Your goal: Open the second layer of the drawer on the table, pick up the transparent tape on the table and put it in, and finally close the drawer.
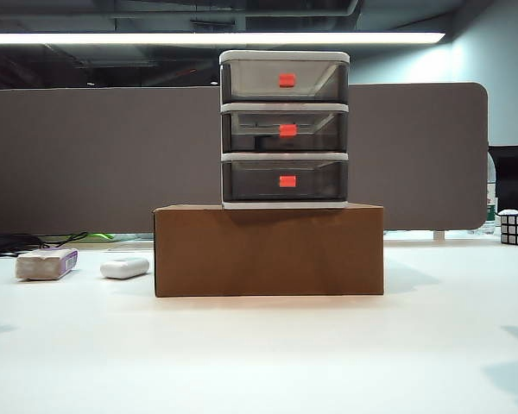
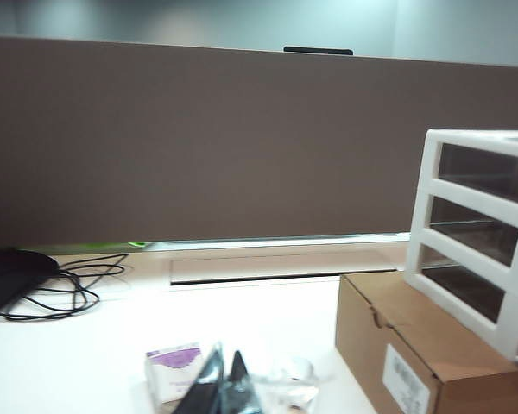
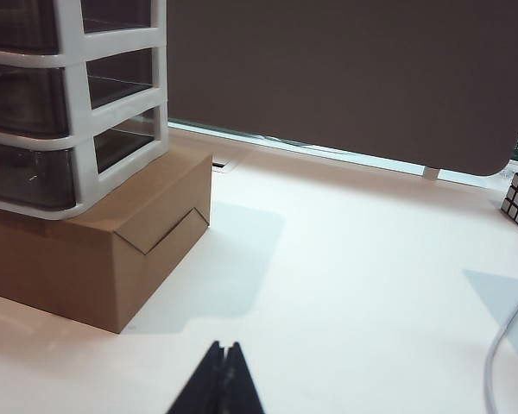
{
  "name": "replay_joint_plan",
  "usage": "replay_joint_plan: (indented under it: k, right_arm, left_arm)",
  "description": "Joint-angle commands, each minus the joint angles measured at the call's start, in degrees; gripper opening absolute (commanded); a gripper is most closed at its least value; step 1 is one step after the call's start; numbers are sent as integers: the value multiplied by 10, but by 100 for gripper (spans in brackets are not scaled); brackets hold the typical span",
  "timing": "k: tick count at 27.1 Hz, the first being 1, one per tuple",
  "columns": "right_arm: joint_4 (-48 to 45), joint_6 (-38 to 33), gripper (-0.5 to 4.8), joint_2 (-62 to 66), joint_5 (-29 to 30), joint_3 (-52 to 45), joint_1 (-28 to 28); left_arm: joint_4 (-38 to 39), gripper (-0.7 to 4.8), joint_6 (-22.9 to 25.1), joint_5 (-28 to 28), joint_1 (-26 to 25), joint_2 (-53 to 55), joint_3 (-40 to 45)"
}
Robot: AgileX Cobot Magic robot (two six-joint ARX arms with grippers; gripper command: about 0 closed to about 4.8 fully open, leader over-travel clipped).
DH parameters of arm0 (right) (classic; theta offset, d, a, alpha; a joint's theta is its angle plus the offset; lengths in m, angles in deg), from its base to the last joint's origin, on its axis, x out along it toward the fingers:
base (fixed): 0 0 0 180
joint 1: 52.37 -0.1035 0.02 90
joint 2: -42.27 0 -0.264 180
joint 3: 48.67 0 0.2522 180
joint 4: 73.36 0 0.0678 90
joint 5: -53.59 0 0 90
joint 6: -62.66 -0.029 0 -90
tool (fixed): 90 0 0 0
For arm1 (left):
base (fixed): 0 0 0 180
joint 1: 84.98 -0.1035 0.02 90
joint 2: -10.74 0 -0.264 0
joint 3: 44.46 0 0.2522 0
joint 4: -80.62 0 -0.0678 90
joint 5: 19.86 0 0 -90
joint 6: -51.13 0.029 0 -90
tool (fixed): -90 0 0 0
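My left gripper [image 2: 226, 384] shows in its wrist view with fingertips nearly together, holding something thin, low over the table [image 1: 259, 362] on the left side. My right gripper [image 3: 224, 379] is closed and empty, low over bare table to the right of the brown cardboard box [image 1: 268, 250]. Neither arm appears in the exterior view.

Handling assessment: the transparent tape [image 2: 289, 384] looks small, light and rigid, with a smooth plastic surface I judge slippery. I would close across its flat sides, squarely, to stop it from twisting out. The second layer of the drawer [image 1: 284, 130] should slide with little force. Its only purchase is the small red-orange tab [image 1: 287, 130], so I would hook or pinch there. The drawer [image 1: 284, 129] is light and merely stands on the box, so a hard pull may drag it forward.

Appearance: the tape is a clear, blurred shape just beyond the left fingertips, beside the beige block with a purple label [image 2: 174, 366]. I cannot pick it out in the exterior view. The drawer has a white-grey frame and three smoky see-through layers, all shut.
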Motion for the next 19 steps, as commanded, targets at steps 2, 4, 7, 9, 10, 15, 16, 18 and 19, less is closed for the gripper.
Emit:
replay_joint_plan:
  k: [2, 4, 7, 9, 10, 15, 16, 18, 19]
  right_arm:
    - [-7, -3, -5, 0, 0, -4, 0]
    - [-2, -3, -5, 0, 0, -4, 0]
    - [-3, -3, -5, 0, -4, -4, 0]
    - [-5, -3, -5, 0, -16, -4, 0]
    - [-5, -3, -5, 0, -19, -4, 0]
    - [-4, -3, -5, 0, -19, -4, 0]
    - [-4, -3, -5, 0, -19, -4, 0]
    - [-4, -3, -5, 0, -19, -4, 0]
    - [-4, -3, -5, 0, -19, -4, 0]
  left_arm:
    - [5, -5, -6, 3, 1, 0, -3]
    - [7, -5, -6, 3, 1, 0, -3]
    - [11, -5, -6, 3, 1, 0, -3]
    - [13, -5, -6, 3, 1, 0, -3]
    - [14, -5, -6, 3, 1, 0, -3]
    - [14, -5, -6, 3, 1, 0, -3]
    - [14, -5, -6, 3, 1, 0, -3]
    - [14, -5, -6, 3, 1, 0, -3]
    - [14, -5, -6, 3, 1, 0, -3]
